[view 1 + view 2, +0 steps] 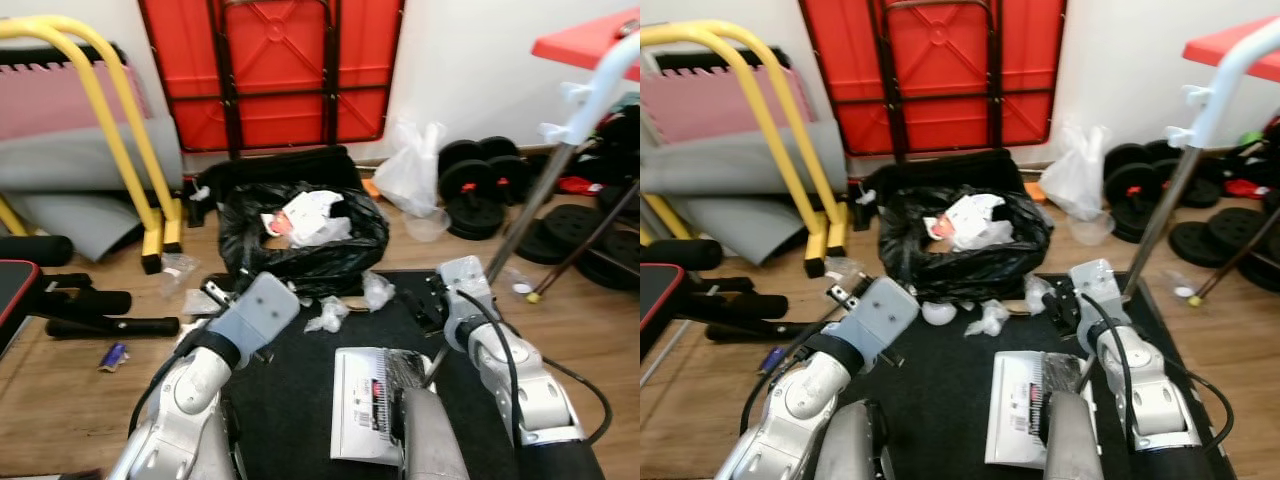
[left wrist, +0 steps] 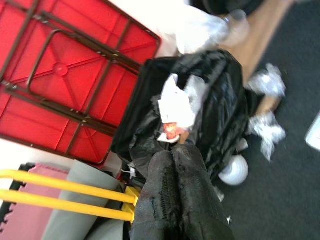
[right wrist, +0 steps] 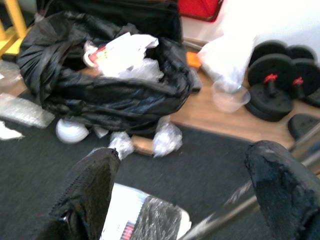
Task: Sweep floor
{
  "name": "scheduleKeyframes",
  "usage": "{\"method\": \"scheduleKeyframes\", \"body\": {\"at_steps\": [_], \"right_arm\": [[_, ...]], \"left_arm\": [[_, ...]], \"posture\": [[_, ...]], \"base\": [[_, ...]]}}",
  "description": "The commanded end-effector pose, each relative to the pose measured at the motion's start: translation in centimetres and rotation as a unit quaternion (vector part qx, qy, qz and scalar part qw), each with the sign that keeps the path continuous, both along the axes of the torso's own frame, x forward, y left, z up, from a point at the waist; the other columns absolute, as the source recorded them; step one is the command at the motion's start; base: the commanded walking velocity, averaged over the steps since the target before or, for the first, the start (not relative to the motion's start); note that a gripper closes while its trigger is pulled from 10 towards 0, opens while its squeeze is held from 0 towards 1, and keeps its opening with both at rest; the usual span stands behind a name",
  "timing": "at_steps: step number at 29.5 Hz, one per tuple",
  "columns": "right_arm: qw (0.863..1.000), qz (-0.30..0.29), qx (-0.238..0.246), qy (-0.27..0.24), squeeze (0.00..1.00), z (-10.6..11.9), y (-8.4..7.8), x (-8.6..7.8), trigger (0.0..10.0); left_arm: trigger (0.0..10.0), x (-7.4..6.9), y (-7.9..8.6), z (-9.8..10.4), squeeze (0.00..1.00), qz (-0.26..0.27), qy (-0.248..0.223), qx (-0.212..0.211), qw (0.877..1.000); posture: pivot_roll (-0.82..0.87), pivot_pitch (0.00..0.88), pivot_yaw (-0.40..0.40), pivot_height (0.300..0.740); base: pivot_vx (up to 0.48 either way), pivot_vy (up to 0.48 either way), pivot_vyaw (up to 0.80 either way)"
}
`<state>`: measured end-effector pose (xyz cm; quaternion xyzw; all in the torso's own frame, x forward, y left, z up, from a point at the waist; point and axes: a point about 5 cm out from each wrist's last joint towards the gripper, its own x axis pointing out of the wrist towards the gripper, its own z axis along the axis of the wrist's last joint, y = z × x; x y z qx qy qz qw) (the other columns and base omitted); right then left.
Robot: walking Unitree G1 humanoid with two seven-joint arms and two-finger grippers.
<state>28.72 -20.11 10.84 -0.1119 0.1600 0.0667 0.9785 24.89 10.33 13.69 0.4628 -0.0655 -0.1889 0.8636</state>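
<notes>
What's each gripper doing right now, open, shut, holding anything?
Left gripper: shut, empty, aimed at the black trash bag.
Right gripper: open, right finger in front of the broom handle, not clamped.

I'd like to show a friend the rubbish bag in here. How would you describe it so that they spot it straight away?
Find the big red folded table leaning on the white wall. On the floor just before it, at the far edge of the dark mat, sits the black rubbish bag. Unlike the white plastic bag nearby, it is glossy black, open-topped, with white crumpled waste showing.
</notes>
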Motion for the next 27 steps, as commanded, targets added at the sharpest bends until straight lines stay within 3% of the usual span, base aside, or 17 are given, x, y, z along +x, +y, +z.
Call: {"method": "scheduleKeyframes", "body": {"at_steps": [1,8,17,27], "right_arm": [[1.0,0.016,0.01,0.009,0.0,-0.1,0.3,-0.2,10.0],[0.999,0.039,0.012,0.015,0.0,0.0,0.5,-0.5,10.0],[0.999,-0.036,-0.03,0.018,0.0,-0.5,-1.8,-0.9,10.0],[0.999,-0.042,-0.022,0.0,0.0,0.4,-1.7,0.0,10.0]], "left_arm": [[10.0,0.2,0.4,-0.3,0.0,0.024,-0.013,0.002,1.0],[10.0,0.3,0.3,-0.6,0.0,0.022,0.012,-0.022,0.999],[10.0,0.7,-0.2,-0.9,0.0,0.027,0.032,-0.019,0.999],[10.0,0.6,-0.4,-1.0,0.0,0.022,0.041,-0.028,0.998]], "posture": [[-0.16,0.01,0.005,0.44],[-0.15,0.01,-0.001,0.43],[-0.16,0.017,-0.003,0.4],[-0.16,0.012,-0.005,0.38]], "base": [[0.0,0.0,0.0],[0.0,0.0,0.0],[0.0,0.0,0.0],[0.0,0.0,0.0]]}}
